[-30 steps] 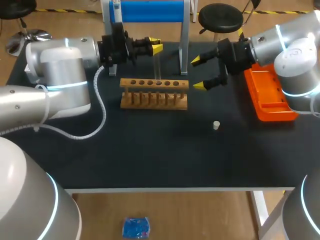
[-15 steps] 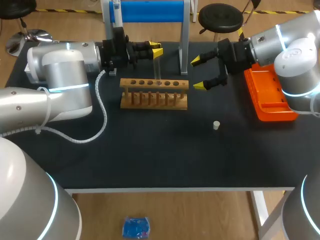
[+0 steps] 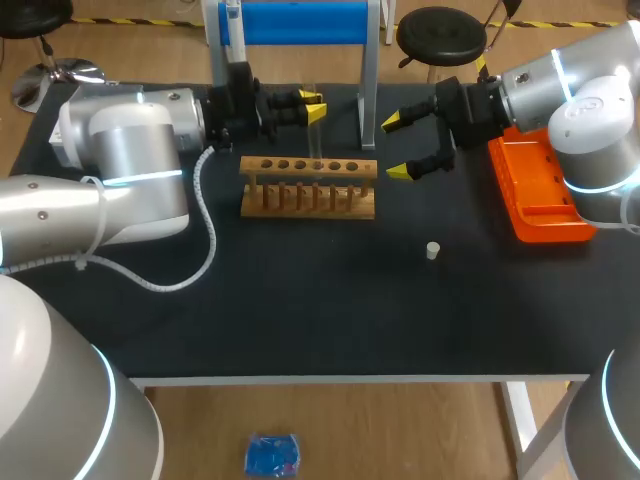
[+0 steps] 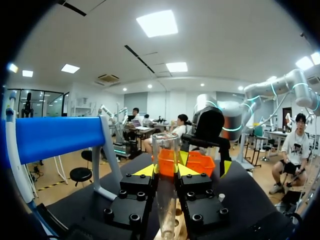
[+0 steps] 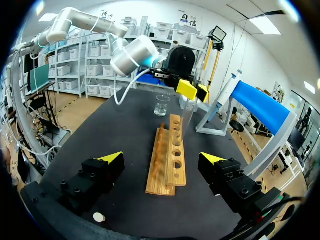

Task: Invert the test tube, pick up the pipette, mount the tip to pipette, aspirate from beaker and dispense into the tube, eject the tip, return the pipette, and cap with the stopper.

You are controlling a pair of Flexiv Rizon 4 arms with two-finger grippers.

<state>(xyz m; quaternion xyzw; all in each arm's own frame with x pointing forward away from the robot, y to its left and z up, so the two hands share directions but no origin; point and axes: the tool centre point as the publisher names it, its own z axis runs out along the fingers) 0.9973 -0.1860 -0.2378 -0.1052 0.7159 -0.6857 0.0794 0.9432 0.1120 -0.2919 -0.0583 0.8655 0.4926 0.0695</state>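
The left gripper (image 3: 314, 104) pinches a clear, thin-walled glass test tube (image 3: 315, 135) between its two yellow wedge-shaped tips, one tip on each side of the tube. The tube stands upright over the light-brown wooden rack (image 3: 308, 186), above the middle of the rack's row of round holes. Its lower end is very near the rack's top board; I cannot tell if it touches the board. In the left wrist view the same gripper (image 4: 166, 170) presses the smooth tube (image 4: 165, 150) from both sides, and the tube's round open mouth is above the fingers.

The rack is a long block of plain wood with a line of thin pegs along its front side, and it rests on the matte black table (image 3: 300, 300). The right gripper (image 3: 395, 147) hangs beside the right end of the rack with its fingers spread wide and nothing between them. A small white cylindrical stopper (image 3: 432, 250) stands on the table in front of the rack, toward its right end and apart from it. An orange plastic tray (image 3: 550, 235) of rectangular shape lies well to the right of the rack. Behind the rack stands a white metal frame carrying a blue round bar (image 3: 300, 22).

In the right wrist view a small clear glass beaker (image 5: 161, 106) is on the table past the far end of the rack (image 5: 167, 155).
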